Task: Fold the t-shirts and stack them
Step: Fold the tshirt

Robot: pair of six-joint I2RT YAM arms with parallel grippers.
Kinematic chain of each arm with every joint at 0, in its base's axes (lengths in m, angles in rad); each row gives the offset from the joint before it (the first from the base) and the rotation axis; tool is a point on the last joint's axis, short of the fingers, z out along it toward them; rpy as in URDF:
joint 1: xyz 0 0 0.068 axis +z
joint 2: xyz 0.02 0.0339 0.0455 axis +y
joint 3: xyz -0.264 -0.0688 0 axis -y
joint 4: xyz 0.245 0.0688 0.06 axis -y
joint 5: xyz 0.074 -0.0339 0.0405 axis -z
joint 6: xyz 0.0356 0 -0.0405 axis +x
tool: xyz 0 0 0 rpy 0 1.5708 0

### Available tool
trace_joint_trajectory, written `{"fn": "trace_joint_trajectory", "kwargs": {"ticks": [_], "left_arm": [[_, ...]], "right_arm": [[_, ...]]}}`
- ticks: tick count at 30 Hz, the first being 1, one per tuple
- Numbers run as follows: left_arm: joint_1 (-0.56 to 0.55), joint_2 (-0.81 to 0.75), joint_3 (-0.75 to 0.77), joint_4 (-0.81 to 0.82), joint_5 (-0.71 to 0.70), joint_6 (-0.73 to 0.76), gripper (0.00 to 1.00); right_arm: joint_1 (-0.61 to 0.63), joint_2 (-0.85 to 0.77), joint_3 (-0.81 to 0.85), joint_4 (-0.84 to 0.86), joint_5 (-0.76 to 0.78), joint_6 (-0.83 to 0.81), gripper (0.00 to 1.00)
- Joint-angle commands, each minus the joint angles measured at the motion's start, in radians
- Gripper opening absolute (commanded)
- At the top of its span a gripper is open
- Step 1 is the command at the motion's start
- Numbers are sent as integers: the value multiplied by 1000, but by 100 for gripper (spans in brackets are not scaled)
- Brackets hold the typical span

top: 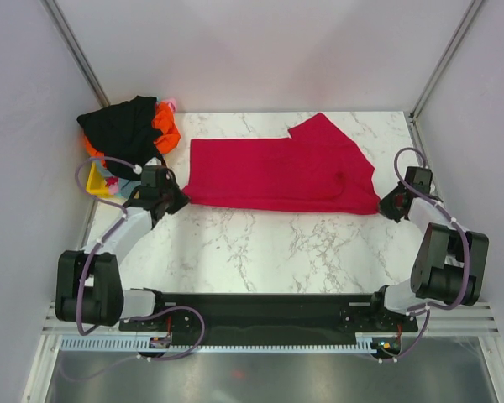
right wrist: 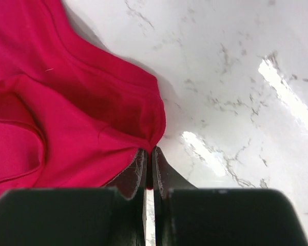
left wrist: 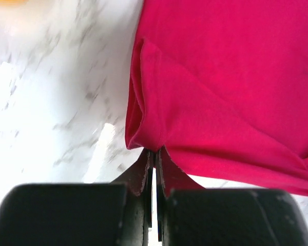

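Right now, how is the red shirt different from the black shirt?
The red shirt lies spread flat in the middle; the black shirt is crumpled far left. The left claw and right claw pinch the red shirt's near corners; no claw touches the black shirt. Both are soft cloth.

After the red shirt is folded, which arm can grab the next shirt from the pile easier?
Left, probably. The pile sits at the far left, just behind the left tool. The right tool is way across, at the red shirt's other end. Both tools pinch its near corners now.
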Motion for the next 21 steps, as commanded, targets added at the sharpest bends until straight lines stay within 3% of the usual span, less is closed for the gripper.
{"fn": "trace_joint_trajectory", "kwargs": {"ticks": [1, 3, 5, 6, 7, 9, 10, 11, 13, 17, 21], "left_arm": [[10, -47, -120, -55, -18, -34, 2], [10, -78, -187, -53, -12, -48, 5], [10, -124, -224, -56, -1, -51, 13], [8, -136, -249, -58, 1, -51, 16], [10, -162, -259, -64, 5, -53, 22], [10, -187, -276, -75, 16, -47, 48], [10, -213, -279, -75, 33, -38, 60], [8, -225, -279, -76, 36, -30, 73], [5, -262, -286, -57, 44, -18, 79], [-9, -281, -335, 49, 53, 7, 80], [-19, -262, -413, 169, 90, -10, 77]], "right_arm": [[-11, -21, -54, -27, 74, -3, 0], [-11, -29, -76, -25, 84, -6, 4], [-10, -49, -106, -25, 120, -7, 18], [-11, -57, -114, -27, 134, -9, 32], [-11, -66, -122, -27, 147, -10, 66], [-11, -103, -117, -42, 192, -7, 90], [-11, -120, -99, -62, 200, -9, 97], [-4, -159, -87, -73, 215, -21, 98], [56, -231, -42, -97, 287, -33, 98], [205, -262, 65, -166, 367, -46, 98], [317, -229, 99, -169, 306, -21, 94]]}}
